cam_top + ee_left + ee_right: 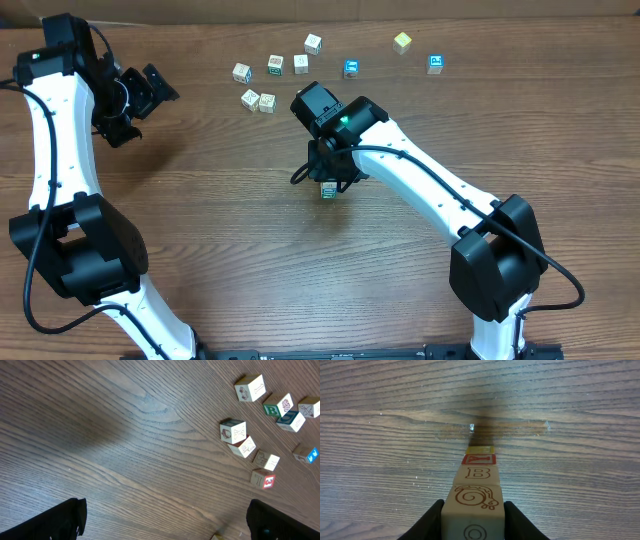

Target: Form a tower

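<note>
Right gripper (474, 521) comes down from above onto the tower (477, 474), a narrow one-cube-wide stack of small pale wooden cubes. Its black fingers (432, 522) are narrowed to one cube's width and lie against both sides of the topmost piece, a pale wooden cube with a brown snail print, the snail cube (472, 497). Below the snail cube, the right wrist view shows a cube with a brown letter B, then one with a red-framed face, then a yellow-edged one lowest, all in one straight column on the brown wood-grain table (380, 435). In the overhead view the tower (328, 189) stands near the middle of the table (230, 230). It is almost hidden under the right gripper (331, 176), with only a pale corner with a green print showing. The left gripper (140, 108) hangs over the far left of the table, well apart from the tower, its jaws spread wide and holding nothing. In its own wrist view the left gripper (167, 525) shows only two dark fingertips at the bottom corners. Loose cubes (275, 65) are scattered along the far side of the table, some with blue prints, one yellowish; two of them sit touching side by side.
</note>
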`<state>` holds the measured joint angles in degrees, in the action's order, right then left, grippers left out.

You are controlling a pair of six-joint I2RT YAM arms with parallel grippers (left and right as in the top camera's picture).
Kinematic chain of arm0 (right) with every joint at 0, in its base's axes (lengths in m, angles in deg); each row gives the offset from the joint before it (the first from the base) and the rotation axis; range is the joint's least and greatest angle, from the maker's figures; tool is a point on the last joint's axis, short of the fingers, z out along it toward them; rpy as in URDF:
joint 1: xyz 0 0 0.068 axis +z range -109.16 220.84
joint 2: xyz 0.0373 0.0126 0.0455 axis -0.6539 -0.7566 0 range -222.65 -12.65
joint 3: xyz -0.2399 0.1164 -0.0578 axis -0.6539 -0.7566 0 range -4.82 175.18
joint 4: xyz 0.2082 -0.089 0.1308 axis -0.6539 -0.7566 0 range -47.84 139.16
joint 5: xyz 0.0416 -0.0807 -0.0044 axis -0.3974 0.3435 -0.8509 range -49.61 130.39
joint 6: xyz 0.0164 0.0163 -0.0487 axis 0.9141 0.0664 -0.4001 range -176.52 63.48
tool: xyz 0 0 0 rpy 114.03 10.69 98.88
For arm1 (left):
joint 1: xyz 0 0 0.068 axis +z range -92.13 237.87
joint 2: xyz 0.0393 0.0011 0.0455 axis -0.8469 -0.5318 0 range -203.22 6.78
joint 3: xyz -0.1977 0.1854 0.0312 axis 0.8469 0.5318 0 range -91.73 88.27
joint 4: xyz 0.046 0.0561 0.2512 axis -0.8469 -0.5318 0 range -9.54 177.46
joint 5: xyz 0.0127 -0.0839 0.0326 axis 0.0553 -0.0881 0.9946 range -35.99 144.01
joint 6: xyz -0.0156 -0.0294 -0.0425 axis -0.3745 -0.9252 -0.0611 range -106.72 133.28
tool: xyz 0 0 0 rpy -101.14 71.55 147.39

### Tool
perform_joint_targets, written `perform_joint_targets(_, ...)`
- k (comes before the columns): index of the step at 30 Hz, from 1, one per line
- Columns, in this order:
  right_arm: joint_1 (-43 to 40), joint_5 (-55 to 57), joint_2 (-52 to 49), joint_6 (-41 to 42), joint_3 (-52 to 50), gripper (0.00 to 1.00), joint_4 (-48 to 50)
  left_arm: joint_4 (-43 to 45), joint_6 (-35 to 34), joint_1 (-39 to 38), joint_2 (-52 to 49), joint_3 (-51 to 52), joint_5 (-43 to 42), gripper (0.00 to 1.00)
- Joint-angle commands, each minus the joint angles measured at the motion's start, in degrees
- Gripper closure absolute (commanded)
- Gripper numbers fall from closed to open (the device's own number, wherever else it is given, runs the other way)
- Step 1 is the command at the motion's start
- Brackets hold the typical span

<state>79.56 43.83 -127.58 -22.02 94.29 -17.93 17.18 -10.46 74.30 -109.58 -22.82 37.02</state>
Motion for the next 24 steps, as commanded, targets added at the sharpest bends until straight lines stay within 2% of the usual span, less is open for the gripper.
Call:
perform_joint_targets(1, 0.3, 1.0, 0.0, -0.1, 1.9, 0.66, 0.2, 0.1, 1.0, -0.3, 0.2, -0.8, -0.4, 0.00)
perform_joint_targets(18, 0.3, 1.0, 0.0, -0.3, 1.9, 0.68, 0.9, 0.1, 1.0, -0.3, 0.2, -0.8, -0.4, 0.00)
perform_joint_targets(24, 0.3, 0.9, 0.0, -0.3, 1.9, 0.65, 0.9, 0.1, 1.0, -0.3, 0.2, -0.8, -0.4, 0.00)
